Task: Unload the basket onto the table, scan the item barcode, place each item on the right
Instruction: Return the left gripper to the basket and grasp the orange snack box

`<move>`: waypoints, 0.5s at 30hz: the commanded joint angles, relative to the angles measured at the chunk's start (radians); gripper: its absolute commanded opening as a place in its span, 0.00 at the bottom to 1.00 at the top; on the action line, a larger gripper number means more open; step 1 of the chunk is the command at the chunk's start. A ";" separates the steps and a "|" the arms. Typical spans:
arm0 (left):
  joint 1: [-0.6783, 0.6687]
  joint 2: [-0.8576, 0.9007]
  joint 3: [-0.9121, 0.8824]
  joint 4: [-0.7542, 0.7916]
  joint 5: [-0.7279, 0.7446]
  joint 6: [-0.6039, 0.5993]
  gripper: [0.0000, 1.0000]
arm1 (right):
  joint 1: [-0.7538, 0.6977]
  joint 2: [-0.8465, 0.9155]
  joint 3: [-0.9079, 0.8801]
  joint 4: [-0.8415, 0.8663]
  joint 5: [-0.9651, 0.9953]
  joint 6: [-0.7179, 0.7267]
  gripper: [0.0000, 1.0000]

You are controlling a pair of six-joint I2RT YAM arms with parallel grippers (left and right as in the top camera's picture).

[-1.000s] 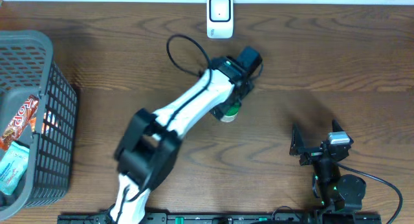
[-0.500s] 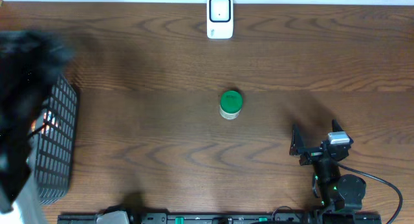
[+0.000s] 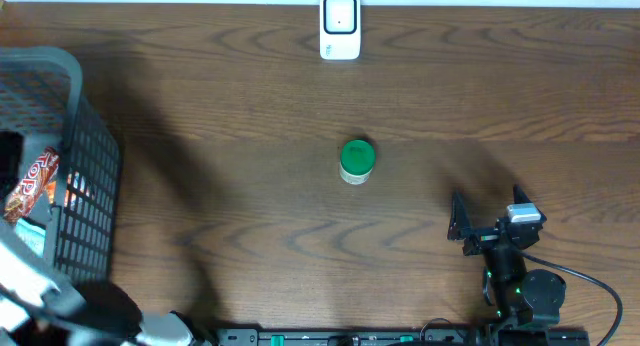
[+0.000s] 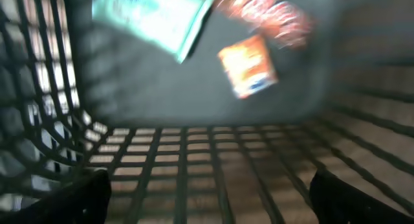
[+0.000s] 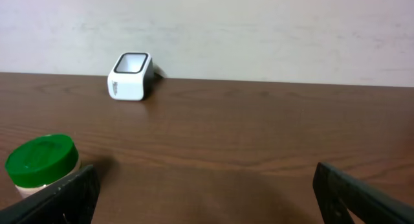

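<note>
Black left pincer [image 4: 207,201] spread wide at the basket [image 4: 194,160], holding nothing; right pincer [image 5: 207,195] likewise wide, empty.

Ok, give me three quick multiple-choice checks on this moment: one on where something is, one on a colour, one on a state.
1. Where does the jar stand?
A) in the basket
B) on top of the scanner
C) on the bare table, in front of the scanner

2. What colour is the jar's lid?
A) green
B) red
C) blue

3. How is the right gripper?
A) shut on the jar
B) open, holding nothing
C) shut on the scanner

Answers:
1 C: the jar stands upright on the wood, apart from both the scanner and the basket.
2 A: the lid shows green both from overhead and from the right wrist.
3 B: the gripper's fingers are spread wide with nothing between them, and the jar is off to one side.
</note>
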 commanded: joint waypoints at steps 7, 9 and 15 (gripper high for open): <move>0.000 0.217 -0.143 0.146 0.006 -0.304 0.98 | 0.004 -0.005 -0.001 -0.004 0.005 0.014 0.99; 0.000 0.254 -0.154 0.202 0.006 -0.304 0.98 | 0.004 -0.005 -0.001 -0.004 0.005 0.014 0.99; -0.013 0.346 -0.156 0.314 0.007 -0.304 0.98 | 0.004 -0.005 -0.001 -0.004 0.005 0.014 0.99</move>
